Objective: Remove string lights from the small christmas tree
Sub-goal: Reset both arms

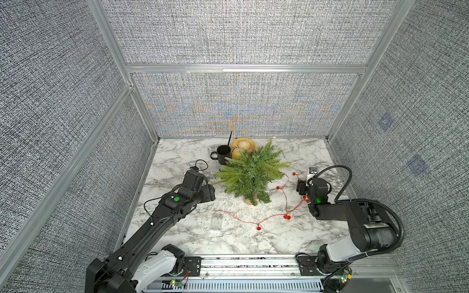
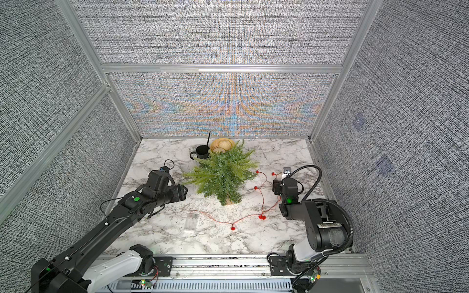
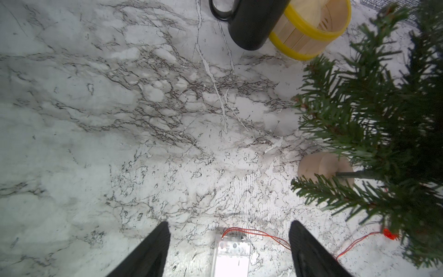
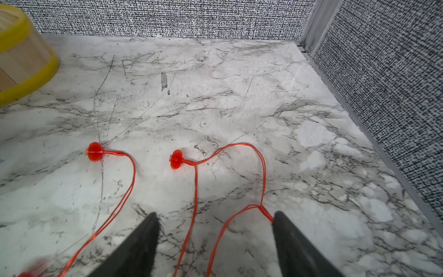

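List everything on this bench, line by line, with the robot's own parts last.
small christmas tree: one, green on a tan base, mid table, upright.
string lights: one strand, red bulbs on coppery-red wire, lying on the table in front of the tree and on the right arm's side of it.
battery box: one, clear, at the strand's end, in front of the tree.
mug: one, black, behind the tree; a thin black stick stands in it.
basket: one, wood with yellow bands, beside the mug.
table: one, white-grey marble.
walls: grey fabric, on three sides.
left gripper: open, black, above the battery box.
right gripper: open, black, wire between its fingers.
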`<move>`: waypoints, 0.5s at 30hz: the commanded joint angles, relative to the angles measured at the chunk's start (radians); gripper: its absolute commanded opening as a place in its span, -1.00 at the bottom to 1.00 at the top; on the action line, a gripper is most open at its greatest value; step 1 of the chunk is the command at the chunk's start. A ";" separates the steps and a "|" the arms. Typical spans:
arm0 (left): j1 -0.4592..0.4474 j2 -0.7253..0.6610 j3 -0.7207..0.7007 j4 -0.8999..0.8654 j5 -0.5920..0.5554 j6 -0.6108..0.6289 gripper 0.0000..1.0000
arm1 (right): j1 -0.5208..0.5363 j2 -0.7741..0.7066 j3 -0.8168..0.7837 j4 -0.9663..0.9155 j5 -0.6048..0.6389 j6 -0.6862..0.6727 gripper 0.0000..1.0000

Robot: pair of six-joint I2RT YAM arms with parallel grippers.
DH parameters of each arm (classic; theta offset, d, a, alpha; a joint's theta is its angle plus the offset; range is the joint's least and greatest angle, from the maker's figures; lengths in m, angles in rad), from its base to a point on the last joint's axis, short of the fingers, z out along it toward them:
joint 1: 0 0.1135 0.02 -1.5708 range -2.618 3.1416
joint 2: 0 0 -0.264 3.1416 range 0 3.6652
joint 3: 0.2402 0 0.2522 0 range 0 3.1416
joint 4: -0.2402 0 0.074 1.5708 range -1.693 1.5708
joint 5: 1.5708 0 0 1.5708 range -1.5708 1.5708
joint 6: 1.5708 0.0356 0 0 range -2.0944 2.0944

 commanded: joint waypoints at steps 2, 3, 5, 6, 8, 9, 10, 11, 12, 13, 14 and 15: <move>0.001 0.013 0.025 -0.016 -0.204 0.096 0.62 | 0.001 0.004 -0.004 0.058 0.006 -0.009 0.98; 0.001 0.018 0.035 -0.037 -0.301 0.101 0.69 | 0.002 0.007 -0.008 0.075 0.003 -0.015 0.98; 0.005 0.023 0.047 -0.068 -0.565 0.047 0.82 | 0.010 0.012 -0.008 0.086 0.012 -0.020 0.98; 0.009 0.019 0.039 -0.042 -0.638 0.055 0.88 | 0.010 0.011 -0.008 0.082 0.012 -0.020 0.98; 0.047 0.009 0.006 0.077 -0.666 0.112 0.99 | 0.010 0.011 -0.002 0.073 0.015 -0.019 0.98; 0.071 0.014 -0.002 0.121 -0.652 0.131 0.99 | 0.010 0.011 -0.002 0.072 0.015 -0.017 0.98; 0.100 0.027 -0.007 0.172 -0.632 0.157 0.99 | 0.010 0.011 -0.002 0.072 0.015 -0.017 0.99; 0.127 0.049 -0.015 0.217 -0.622 0.179 0.99 | 0.011 0.011 -0.002 0.070 0.017 -0.016 0.98; 0.151 0.069 -0.021 0.253 -0.615 0.204 0.99 | 0.010 0.011 -0.002 0.070 0.017 -0.016 0.99; 0.178 0.097 -0.022 0.285 -0.604 0.232 0.99 | 0.010 0.009 -0.003 0.070 0.017 -0.016 0.98; 0.197 0.118 -0.020 0.308 -0.610 0.250 0.99 | 0.011 0.009 -0.003 0.070 0.017 -0.016 0.99; 0.220 0.144 -0.022 0.345 -0.629 0.271 0.99 | 0.010 0.009 -0.002 0.072 0.017 -0.015 0.98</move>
